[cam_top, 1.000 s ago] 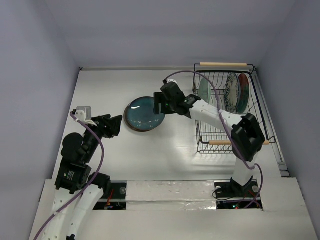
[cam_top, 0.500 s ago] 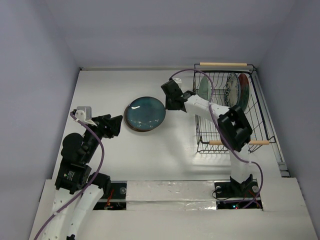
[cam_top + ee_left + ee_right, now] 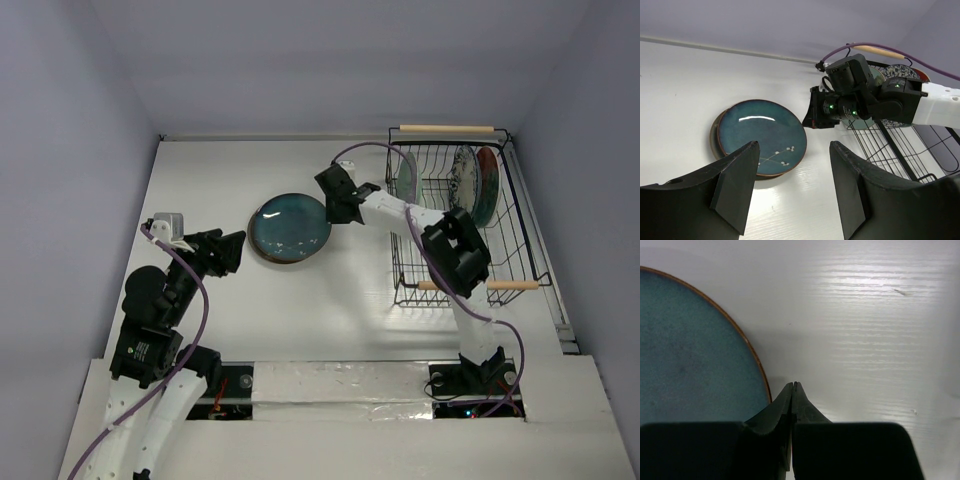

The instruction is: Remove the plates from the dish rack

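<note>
Two plates are lying stacked flat on the table (image 3: 200, 180), left of the dish rack (image 3: 520, 235). A glossy teal plate (image 3: 290, 227) is lying on top. A darker plate (image 3: 712, 136) is lying beneath it, and only a sliver of its rim is showing at the left in the left wrist view. A small white sprig is showing on the teal plate's near side.

Three plates are being held upright in the far half of the rack: a pale green plate (image 3: 405, 180) leftmost, a white plate with blue pattern (image 3: 463, 178) in the middle, and a red plate (image 3: 488, 185) rightmost. The near half of the rack is showing bare wire only.

Right gripper (image 3: 333, 192): the fingers are being pressed fully together, tip to tip, with nothing between them. The gripper is being held low over the table, just beside the right edge of the teal plate. In the right wrist view the closed tips are lying just outside the plate's brown rim and are not touching it. Whether the tips are touching the table cannot be told.

Left gripper (image 3: 235, 243): the jaws are being held partly apart, with nothing in them. The gripper is hovering near and left of the stack, is pointed toward it, and is not touching it.
</note>
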Action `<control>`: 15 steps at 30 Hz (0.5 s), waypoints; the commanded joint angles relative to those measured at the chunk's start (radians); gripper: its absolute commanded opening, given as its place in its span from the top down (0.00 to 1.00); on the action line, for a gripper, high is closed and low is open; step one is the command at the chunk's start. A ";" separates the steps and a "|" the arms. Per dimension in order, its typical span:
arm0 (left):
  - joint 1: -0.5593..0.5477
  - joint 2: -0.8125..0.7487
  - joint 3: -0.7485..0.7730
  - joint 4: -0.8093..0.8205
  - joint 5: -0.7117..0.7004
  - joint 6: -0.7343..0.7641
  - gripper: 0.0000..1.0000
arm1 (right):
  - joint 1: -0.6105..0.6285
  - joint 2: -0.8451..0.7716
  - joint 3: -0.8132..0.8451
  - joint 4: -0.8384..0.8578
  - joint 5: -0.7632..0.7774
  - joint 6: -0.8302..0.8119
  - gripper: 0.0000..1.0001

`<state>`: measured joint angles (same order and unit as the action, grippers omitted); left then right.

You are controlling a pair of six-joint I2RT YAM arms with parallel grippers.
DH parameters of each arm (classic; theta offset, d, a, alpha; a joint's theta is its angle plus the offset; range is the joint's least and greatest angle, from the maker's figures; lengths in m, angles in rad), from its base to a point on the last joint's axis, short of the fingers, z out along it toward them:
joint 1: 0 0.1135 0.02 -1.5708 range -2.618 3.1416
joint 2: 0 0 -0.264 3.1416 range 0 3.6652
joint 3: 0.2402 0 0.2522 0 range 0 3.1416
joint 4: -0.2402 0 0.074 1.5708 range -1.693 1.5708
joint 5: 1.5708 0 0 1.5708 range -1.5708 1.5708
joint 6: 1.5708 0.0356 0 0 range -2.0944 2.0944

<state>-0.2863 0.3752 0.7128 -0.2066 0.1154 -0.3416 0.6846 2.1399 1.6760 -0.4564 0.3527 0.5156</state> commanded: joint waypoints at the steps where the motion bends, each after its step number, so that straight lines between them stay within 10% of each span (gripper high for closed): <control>1: 0.004 -0.010 -0.007 0.053 0.007 0.004 0.45 | 0.029 -0.018 0.037 0.034 -0.023 -0.009 1.00; 15: 0.004 -0.013 -0.007 0.052 0.009 0.004 0.45 | 0.029 -0.089 -0.024 0.071 -0.083 -0.023 1.00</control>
<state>-0.2863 0.3752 0.7128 -0.2066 0.1158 -0.3416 0.7059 2.1239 1.6638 -0.4389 0.3023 0.4957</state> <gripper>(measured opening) 0.548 0.009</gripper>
